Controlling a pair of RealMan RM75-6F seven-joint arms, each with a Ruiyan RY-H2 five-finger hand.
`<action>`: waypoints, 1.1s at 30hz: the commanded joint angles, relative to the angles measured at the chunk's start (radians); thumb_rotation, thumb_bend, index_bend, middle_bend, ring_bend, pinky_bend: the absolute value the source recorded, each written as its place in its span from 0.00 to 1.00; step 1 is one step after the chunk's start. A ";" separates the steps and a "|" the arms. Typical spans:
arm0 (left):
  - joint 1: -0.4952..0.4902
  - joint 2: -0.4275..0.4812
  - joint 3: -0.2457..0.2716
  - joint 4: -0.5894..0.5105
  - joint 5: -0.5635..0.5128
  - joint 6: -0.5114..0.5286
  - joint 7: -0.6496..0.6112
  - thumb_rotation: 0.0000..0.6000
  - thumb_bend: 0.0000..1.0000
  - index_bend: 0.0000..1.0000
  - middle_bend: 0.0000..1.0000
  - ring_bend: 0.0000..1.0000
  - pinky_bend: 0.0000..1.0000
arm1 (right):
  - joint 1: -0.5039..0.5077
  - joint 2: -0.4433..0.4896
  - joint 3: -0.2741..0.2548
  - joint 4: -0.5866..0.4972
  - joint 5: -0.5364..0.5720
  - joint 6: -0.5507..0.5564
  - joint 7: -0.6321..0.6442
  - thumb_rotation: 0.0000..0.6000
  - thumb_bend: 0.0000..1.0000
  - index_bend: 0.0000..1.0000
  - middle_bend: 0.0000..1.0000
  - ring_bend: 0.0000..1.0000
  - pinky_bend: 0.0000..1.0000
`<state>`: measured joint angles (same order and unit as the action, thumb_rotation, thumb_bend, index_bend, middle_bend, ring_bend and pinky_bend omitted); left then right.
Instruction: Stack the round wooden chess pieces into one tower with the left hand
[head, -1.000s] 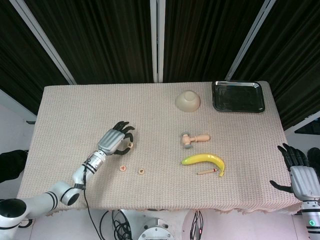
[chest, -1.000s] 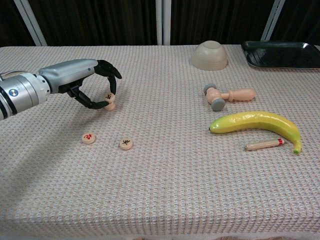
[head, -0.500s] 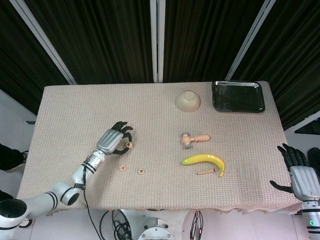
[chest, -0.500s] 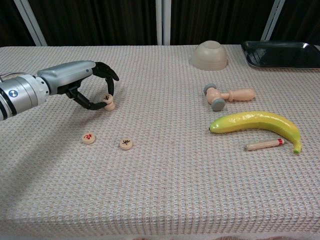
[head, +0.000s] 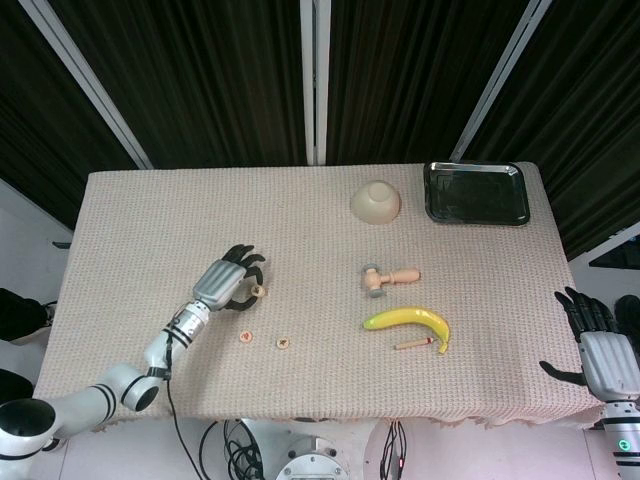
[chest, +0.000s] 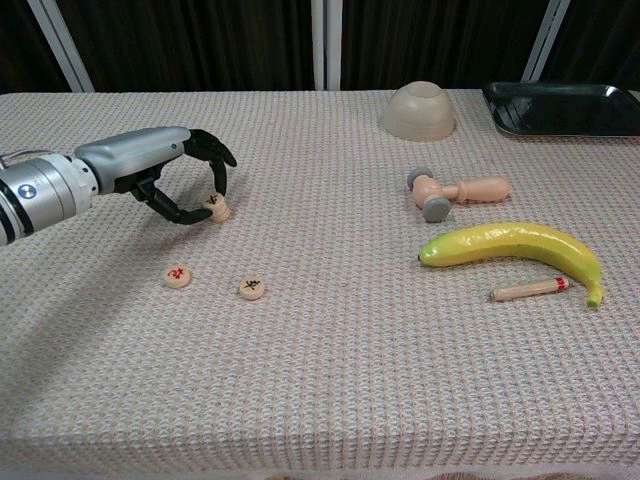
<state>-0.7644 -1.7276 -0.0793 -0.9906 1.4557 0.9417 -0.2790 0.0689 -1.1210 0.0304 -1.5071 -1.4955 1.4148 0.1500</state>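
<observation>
- Bench (head: 150, 215) draped in a beige woven cloth, carrying everything below.
- Left hand (chest: 160, 165) reaching in from the 9 o'clock side of the chest view, fingers (chest: 218, 158) curled in an arc around a small stack of round wooden chess pieces (chest: 215, 206); fingertips touching or just beside it, stack apparently resting on the cloth. Cannot tell whether actually clamped on it.
- Right hand (head: 590, 345) at the 4 o'clock corner of the head view, off the bench edge, fingers apart and holding nothing.
- Black tray (head: 476, 193) at the 2 o'clock corner of the bench.
- Yellow banana (chest: 510, 246) lying flat at 3 o'clock from bench centre, curving toward the near edge.
- Upturned beige bowl (chest: 419, 110) at 12 o'clock, near the tray.
- Small wooden mallet (chest: 455, 192) with a grey head, lying on its side between bowl and banana.
- Thin wooden stick (chest: 529, 290) with a red tip, just beside the banana at its 6 o'clock side.
- Separate chess piece (chest: 178, 276), red mark up, flat on the cloth at 6 o'clock from the left hand.
- Another chess piece (chest: 252, 288), dark mark up, flat, near the red-marked one at its 3 o'clock side; these two not stacked.
</observation>
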 joint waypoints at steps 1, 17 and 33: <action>0.001 0.000 0.000 0.002 0.000 0.002 0.000 1.00 0.32 0.45 0.17 0.00 0.00 | 0.000 0.000 0.000 0.000 0.001 -0.001 -0.001 1.00 0.00 0.00 0.00 0.00 0.00; 0.007 0.024 -0.002 -0.029 0.003 0.010 0.006 1.00 0.32 0.40 0.16 0.00 0.00 | 0.002 0.002 -0.001 -0.005 0.000 -0.003 -0.006 1.00 0.00 0.00 0.00 0.00 0.00; 0.161 0.199 0.027 -0.330 -0.013 0.203 0.165 1.00 0.32 0.34 0.15 0.00 0.00 | 0.003 -0.007 0.000 0.017 -0.003 -0.001 0.016 1.00 0.00 0.00 0.00 0.00 0.00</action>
<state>-0.6381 -1.5577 -0.0643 -1.2793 1.4427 1.1037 -0.1455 0.0719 -1.1278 0.0308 -1.4900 -1.4983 1.4137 0.1660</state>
